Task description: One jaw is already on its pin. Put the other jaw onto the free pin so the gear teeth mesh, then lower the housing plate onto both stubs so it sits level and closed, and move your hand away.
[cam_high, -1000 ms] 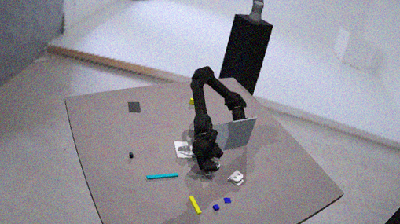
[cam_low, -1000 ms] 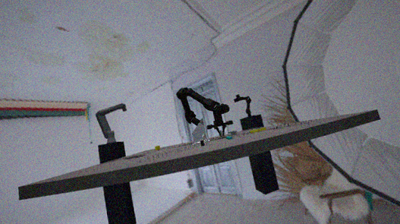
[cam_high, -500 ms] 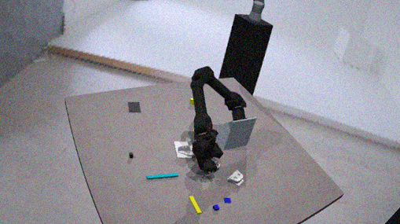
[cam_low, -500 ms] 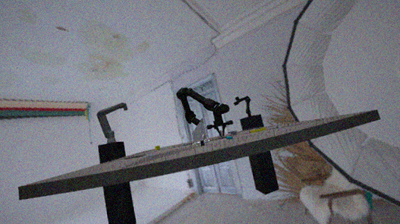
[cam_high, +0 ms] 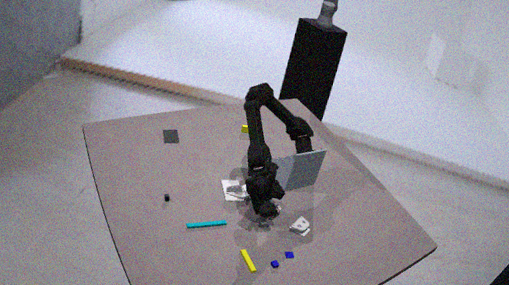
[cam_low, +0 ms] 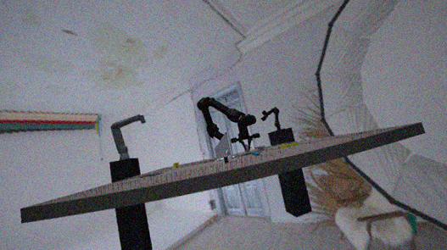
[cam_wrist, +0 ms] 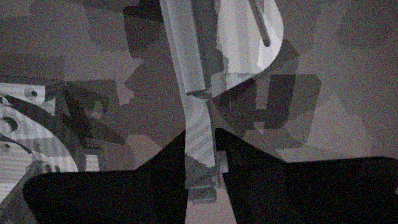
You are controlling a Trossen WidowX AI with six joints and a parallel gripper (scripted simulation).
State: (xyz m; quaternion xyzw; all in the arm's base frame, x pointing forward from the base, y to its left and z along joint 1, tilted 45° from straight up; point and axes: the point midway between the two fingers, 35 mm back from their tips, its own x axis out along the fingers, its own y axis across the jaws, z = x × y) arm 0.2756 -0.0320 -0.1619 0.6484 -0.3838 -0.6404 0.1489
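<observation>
My gripper [cam_high: 266,221] [cam_low: 248,150] [cam_wrist: 203,134] is low over the table, shut on a pale grey jaw [cam_wrist: 181,55]. The jaw passes up between the fingertips in the wrist view, with a broad rounded pale part beside its upper end. The white base [cam_high: 226,195] [cam_wrist: 19,90] lies left of the gripper, with a curved piece with holes [cam_wrist: 47,135] on it. The free pin and the gear teeth cannot be made out. A small white plate with dark holes [cam_high: 301,224], apparently the housing plate, lies on the table right of the gripper.
A grey panel [cam_high: 303,170] stands upright behind the gripper. A teal bar [cam_high: 206,224], a yellow bar [cam_high: 248,260], two blue pieces [cam_high: 289,255] [cam_high: 275,264], a black block [cam_high: 166,197], a dark square [cam_high: 170,136] and a yellow block [cam_high: 244,129] lie around.
</observation>
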